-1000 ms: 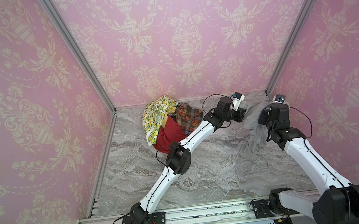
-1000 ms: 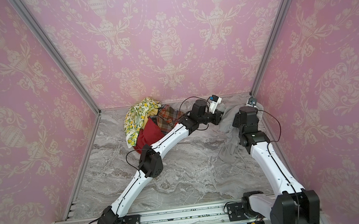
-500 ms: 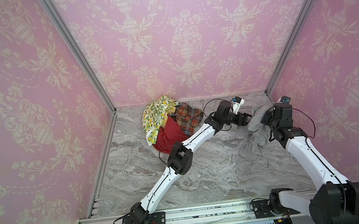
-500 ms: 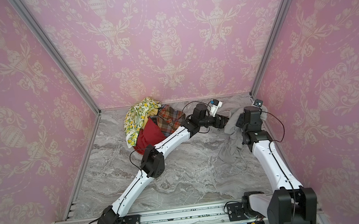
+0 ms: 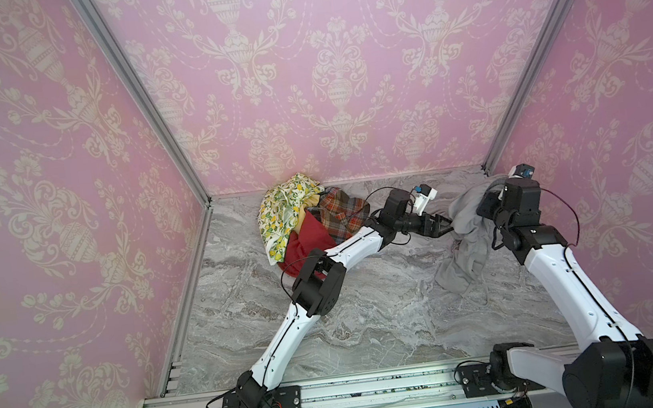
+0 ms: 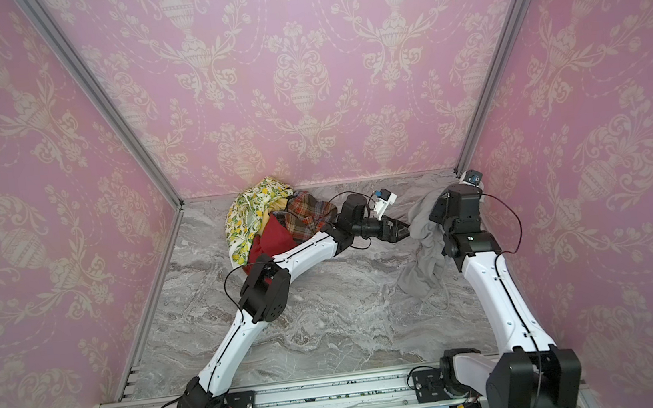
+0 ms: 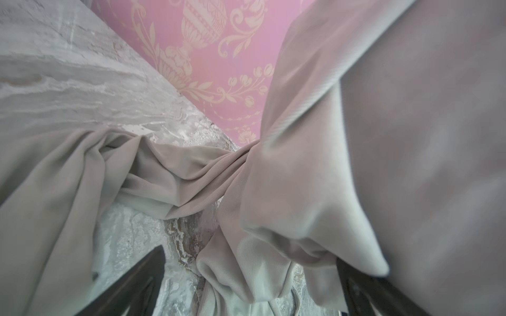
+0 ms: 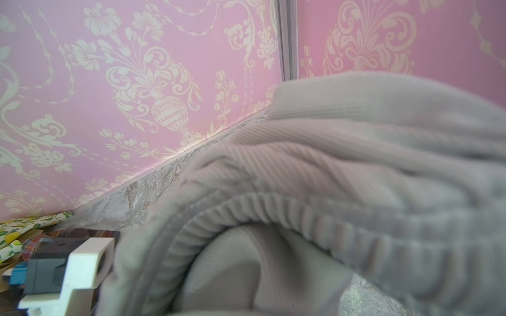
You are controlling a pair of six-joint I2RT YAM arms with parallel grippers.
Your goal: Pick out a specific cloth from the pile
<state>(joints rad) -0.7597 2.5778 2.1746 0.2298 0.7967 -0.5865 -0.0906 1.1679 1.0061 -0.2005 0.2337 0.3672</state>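
Pink damask wallpaper [image 5: 322, 67] closes in a grey marble tabletop [image 5: 370, 313], and the change sits right of centre in both top views. The left gripper [image 5: 441, 226], clamped on the light grey cloth [image 5: 467, 239] a second ago, has sprung its jaws wide and let go. The left wrist view confirms it: the two dark fingers [image 7: 137, 284] stand far apart at the bottom of the frame, with loose folds hanging between them. The right gripper [image 5: 484, 207], at the right of the frame, is half buried in fabric. It reads as clenched on the cloth's upper bunch, and the rest droops to the marble below. The pile [image 5: 310, 223] of coloured cloths lies well apart, left of centre by the back wall. On this showing the cloth is already out of the pile and carried by the right arm alone.
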